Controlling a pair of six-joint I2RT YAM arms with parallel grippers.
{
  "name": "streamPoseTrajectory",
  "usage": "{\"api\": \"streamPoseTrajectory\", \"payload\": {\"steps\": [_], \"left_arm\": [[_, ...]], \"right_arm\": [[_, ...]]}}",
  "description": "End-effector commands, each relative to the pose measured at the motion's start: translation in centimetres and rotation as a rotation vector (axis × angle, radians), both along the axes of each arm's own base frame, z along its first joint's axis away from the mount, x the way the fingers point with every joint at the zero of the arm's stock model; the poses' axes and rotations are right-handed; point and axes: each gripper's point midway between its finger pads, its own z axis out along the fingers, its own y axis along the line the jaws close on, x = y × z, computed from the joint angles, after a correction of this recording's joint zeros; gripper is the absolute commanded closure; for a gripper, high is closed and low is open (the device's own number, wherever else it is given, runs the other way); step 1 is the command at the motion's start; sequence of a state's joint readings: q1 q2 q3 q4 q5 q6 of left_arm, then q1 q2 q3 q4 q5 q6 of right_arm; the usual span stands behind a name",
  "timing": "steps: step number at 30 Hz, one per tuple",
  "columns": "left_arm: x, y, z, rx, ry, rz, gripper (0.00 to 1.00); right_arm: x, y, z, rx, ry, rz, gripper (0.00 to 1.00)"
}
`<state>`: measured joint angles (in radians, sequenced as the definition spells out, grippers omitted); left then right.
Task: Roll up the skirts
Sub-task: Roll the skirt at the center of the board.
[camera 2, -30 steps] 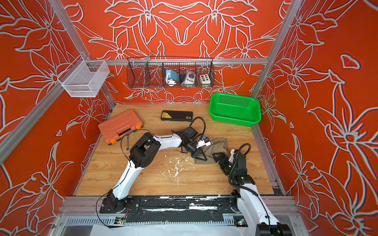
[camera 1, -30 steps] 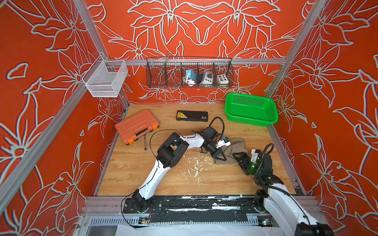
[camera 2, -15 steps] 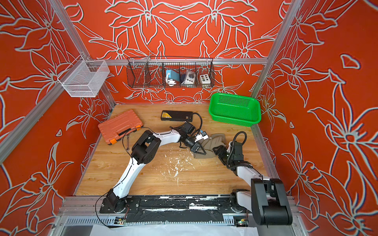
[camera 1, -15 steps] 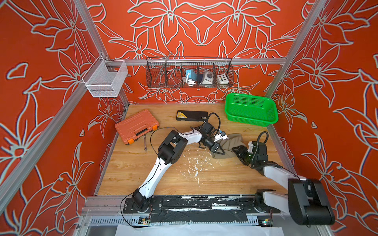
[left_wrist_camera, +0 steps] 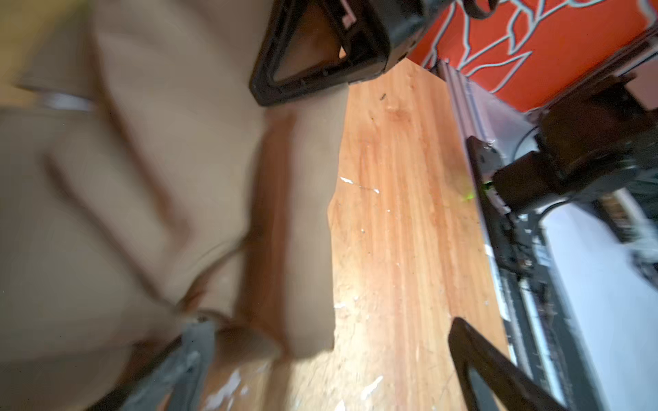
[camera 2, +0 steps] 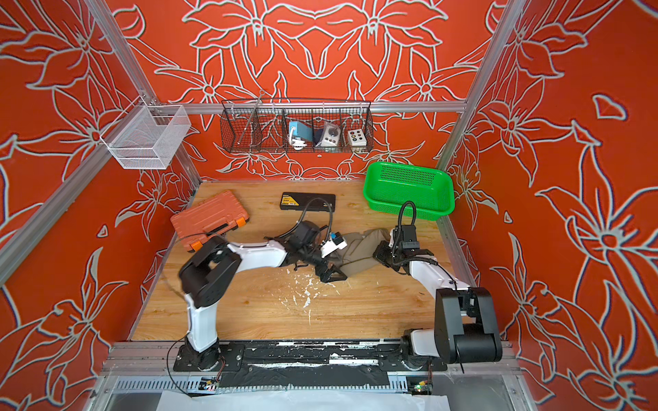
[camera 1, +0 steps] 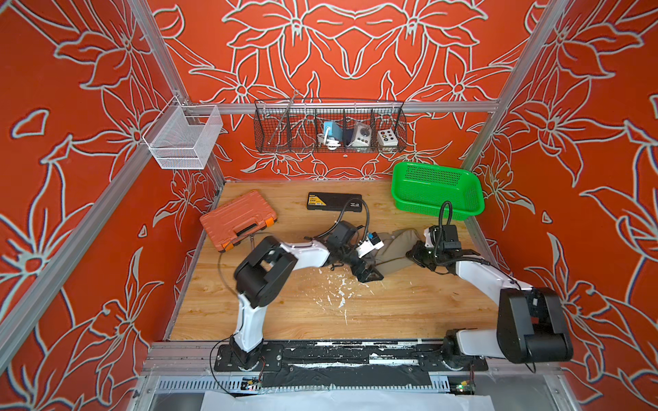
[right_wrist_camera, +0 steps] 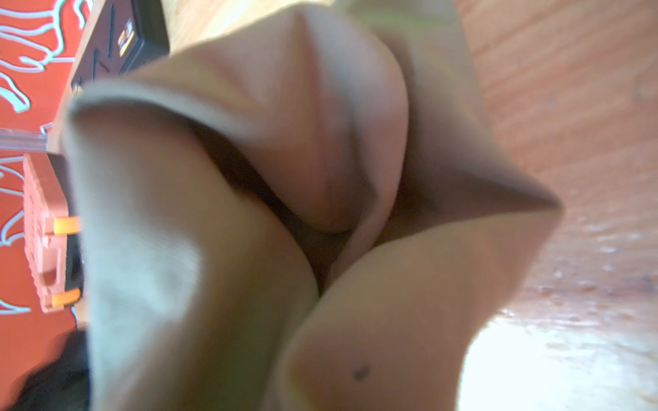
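The skirts (camera 1: 393, 249) (camera 2: 359, 252) are one taupe cloth, bunched into a loose bundle on the wooden table right of centre in both top views. My left gripper (camera 1: 366, 270) (camera 2: 329, 270) is at the bundle's left end and open. In the left wrist view its fingers (left_wrist_camera: 498, 377) stand wide apart, and a corner of the skirts (left_wrist_camera: 142, 178) lies between them. My right gripper (camera 1: 416, 254) (camera 2: 382, 254) is shut on the bundle's right end. Folds of the skirts (right_wrist_camera: 320, 213) fill the right wrist view and hide its fingers.
A green basket (camera 1: 438, 210) stands at the back right, just behind the right wrist. An orange tool case (camera 1: 236, 219) lies at the left and a flat black case (camera 1: 333, 201) at the back centre. White flecks (camera 1: 338, 291) dot the wood near the table's front.
My left gripper has opened and let go of the skirts. My right gripper has moved in to the bundle's right end and shut on it.
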<state>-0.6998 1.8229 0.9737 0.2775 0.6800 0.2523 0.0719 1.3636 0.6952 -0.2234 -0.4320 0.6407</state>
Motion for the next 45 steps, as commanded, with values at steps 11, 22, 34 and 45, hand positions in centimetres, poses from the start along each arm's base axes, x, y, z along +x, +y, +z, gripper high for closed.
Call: {"api": "streamPoseTrajectory", "payload": {"steps": [11,22,34,45], "left_arm": [[-3.4,0.0,3.6,0.073,-1.062,0.087,0.01],[-4.4,-3.7,-0.3,0.085,-1.044,-0.071,0.01],[-1.0,-3.9,-6.4,0.250,-1.017,0.028,0.19],[-0.7,-5.1,-4.6,0.196,-0.997,0.071,0.87]], "right_arm": [[-1.3,2.1,0.2,0.085,0.064,0.132,1.00],[-1.9,2.5,1.3,0.109,0.060,0.154,1.00],[-2.8,2.9,1.7,0.148,0.060,0.160,1.00],[-3.6,3.0,1.4,0.165,0.062,0.157,1.00]]}}
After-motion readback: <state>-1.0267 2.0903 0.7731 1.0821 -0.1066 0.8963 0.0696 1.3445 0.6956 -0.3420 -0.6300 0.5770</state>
